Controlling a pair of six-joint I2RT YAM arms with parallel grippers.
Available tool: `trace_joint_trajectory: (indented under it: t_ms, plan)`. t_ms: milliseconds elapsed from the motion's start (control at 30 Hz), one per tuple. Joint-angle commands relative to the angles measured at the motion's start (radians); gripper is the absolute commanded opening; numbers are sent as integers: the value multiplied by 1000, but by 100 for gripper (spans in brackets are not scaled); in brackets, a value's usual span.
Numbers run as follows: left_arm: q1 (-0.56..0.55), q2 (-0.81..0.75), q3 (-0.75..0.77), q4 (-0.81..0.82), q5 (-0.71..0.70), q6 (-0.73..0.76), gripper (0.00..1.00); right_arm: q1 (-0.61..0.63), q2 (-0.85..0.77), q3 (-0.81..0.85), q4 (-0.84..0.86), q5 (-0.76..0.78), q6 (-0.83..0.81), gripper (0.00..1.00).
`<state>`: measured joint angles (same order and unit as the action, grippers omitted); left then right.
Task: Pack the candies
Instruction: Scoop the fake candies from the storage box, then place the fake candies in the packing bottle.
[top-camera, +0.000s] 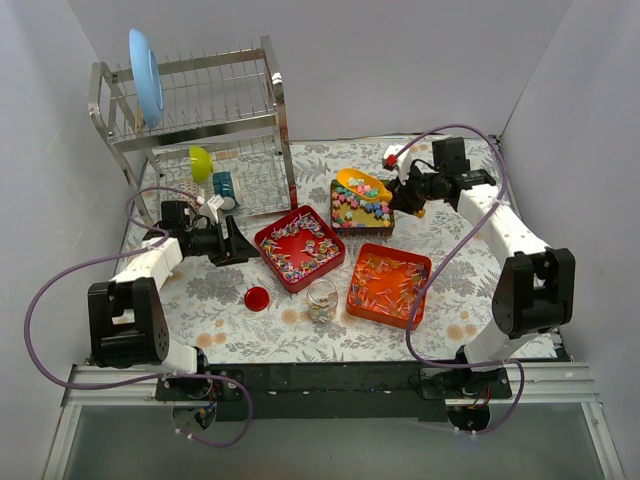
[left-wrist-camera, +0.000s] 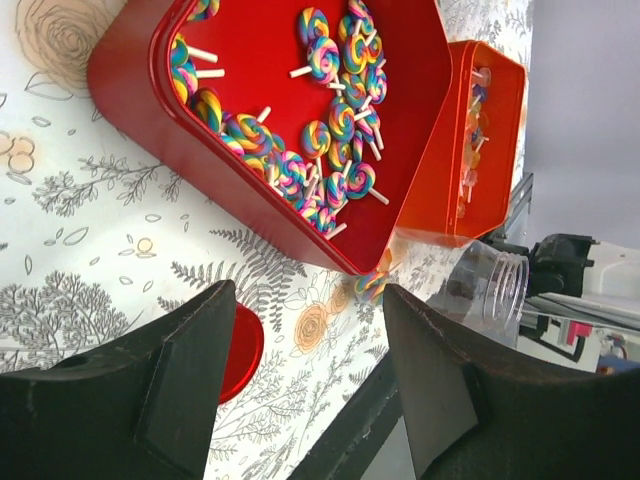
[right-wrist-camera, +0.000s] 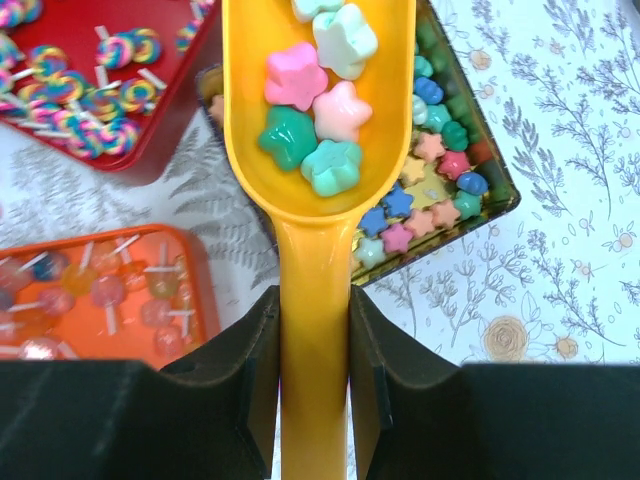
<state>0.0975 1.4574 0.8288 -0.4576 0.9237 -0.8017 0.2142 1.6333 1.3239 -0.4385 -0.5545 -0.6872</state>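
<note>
First the left gripper (left-wrist-camera: 308, 300) wide and empty beside the red tray (left-wrist-camera: 130, 80), clear jar (top-camera: 322, 298) at centre front, right gripper (right-wrist-camera: 313, 320) clamped on the handle of the yellow scoop (right-wrist-camera: 314, 240) with star candies (right-wrist-camera: 318, 125) in its bowl, jar lying near-left of that load.

Setup's basically a little booth: plain pale grey walls (top-camera: 400, 60) close it in at the back and on both sides. A white cloth printed with grey ferns and beige roses (top-camera: 230, 335) lies under the jaws of the left gripper (top-camera: 246, 250) and the right gripper (top-camera: 399, 193). On the far side of the left jaws, in the back-left corner, stands a two-tier shiny metal dish rack (top-camera: 200, 110). A black rail (top-camera: 330, 378) runs along the near edge, in front of both sets of jaws. The light's soft and even, with faint shadows.
</note>
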Motion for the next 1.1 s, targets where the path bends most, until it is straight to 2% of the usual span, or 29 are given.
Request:
trace_joint_trajectory:
  t_ms: [0, 200, 333, 600, 1067]
  plan:
    - [7, -109, -49, 42, -51, -62, 60, 13, -102, 125, -316, -61, -178, 1]
    - [7, -181, -102, 109, -66, -139, 60, 79, -161, 208, -635, 5, -409, 1]
    - [13, -213, -111, 119, -72, -148, 60, 158, -193, 213, -752, 88, -489, 1]
    - [16, -265, -122, 129, -82, -151, 61, 371, -227, 184, -812, 240, -499, 1]
    - [28, -321, -163, 181, -72, -188, 61, 514, -156, 241, -868, 439, -543, 1]
